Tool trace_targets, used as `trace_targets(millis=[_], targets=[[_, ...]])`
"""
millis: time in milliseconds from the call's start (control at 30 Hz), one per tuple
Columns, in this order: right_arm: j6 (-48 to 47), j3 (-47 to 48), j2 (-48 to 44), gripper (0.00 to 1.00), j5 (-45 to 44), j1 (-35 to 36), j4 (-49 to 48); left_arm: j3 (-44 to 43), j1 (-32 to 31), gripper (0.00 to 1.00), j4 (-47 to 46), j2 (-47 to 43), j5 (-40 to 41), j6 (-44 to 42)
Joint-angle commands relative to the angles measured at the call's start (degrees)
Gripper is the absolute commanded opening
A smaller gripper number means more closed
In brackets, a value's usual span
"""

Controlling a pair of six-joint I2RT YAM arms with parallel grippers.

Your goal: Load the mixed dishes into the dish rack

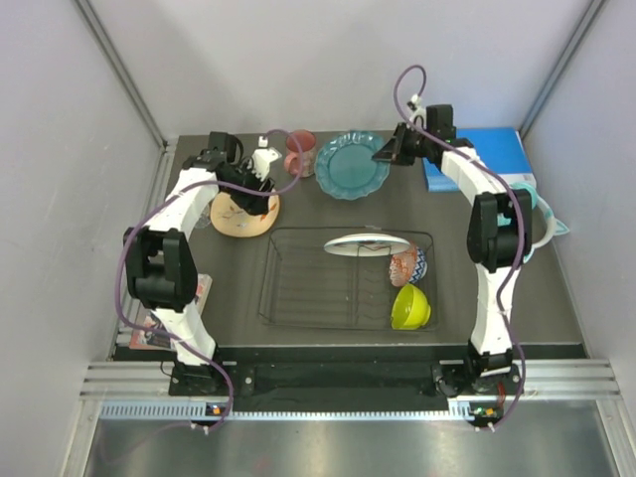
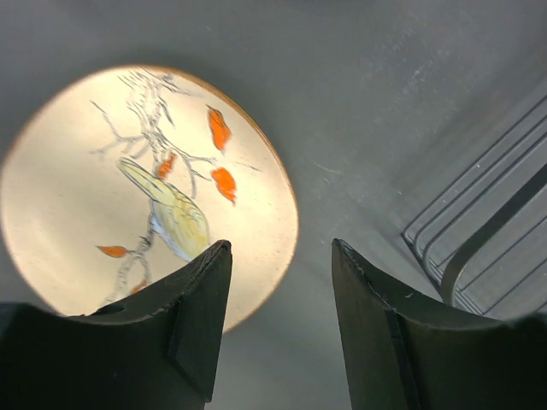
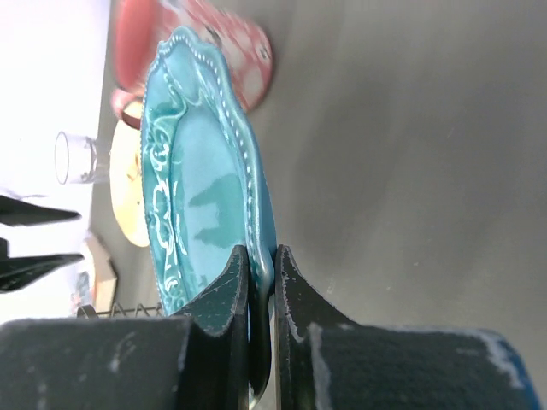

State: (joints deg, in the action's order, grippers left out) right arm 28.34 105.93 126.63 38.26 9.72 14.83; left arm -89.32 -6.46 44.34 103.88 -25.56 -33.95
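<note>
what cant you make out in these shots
- Left wrist view: the left gripper covers the cream-yellow floral plate's lower edge.
- Right wrist view: pink-red mug blurred, half behind the teal scalloped plate.
- Top view: pink patterned bowl partly hidden by the white plate.

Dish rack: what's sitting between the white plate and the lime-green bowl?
The pink patterned bowl lies there, inside the dish rack; the top external view shows it.

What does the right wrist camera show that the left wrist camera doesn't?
Only the right wrist view: the teal scalloped plate pinched at its rim between the right fingers, plus the pink-red mug and small clear glass. Only the left wrist view: the bird and orange leaves painted on the cream-yellow floral plate. Both: that plate and the dark table.
</note>
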Motion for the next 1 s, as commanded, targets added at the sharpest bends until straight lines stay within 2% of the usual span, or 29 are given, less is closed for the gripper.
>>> trace_targets(millis=[0, 200, 333, 700, 900, 967], targets=[[-4.69, 5.08, -10.69, 0.0, -0.11, -0.57, -0.24, 1.42, 0.13, 0.55, -0.57, -5.0, -0.72, 1.7], [-5.83, 5.08, -15.44, 0.0, -2.05, -1.36, 0.81, 1.95, 0.48, 0.55, -0.74, -6.14, -1.16, 2.75], [-6.27, 1.58, -20.88, 0.0, -1.61, -1.63, 0.73, 2.83, 0.66, 0.55, -0.83, -6.93, -0.98, 3.63], [-9.08, -18.55, -47.59, 0.0, -2.22, -1.02, -3.93, 9.69, 2.06, 0.54, -1.89, -11.85, 1.48, 2.84], [-15.49, -26.12, -61.84, 0.0, -6.17, 2.14, 1.15, 10.74, 2.42, 0.54, -1.45, -13.96, 1.48, 3.45], [-17.87, -28.23, -66.48, 0.0, -9.42, 5.3, 3.97, 10.92, 2.42, 0.54, -1.01, -14.31, 1.57, 3.81]])
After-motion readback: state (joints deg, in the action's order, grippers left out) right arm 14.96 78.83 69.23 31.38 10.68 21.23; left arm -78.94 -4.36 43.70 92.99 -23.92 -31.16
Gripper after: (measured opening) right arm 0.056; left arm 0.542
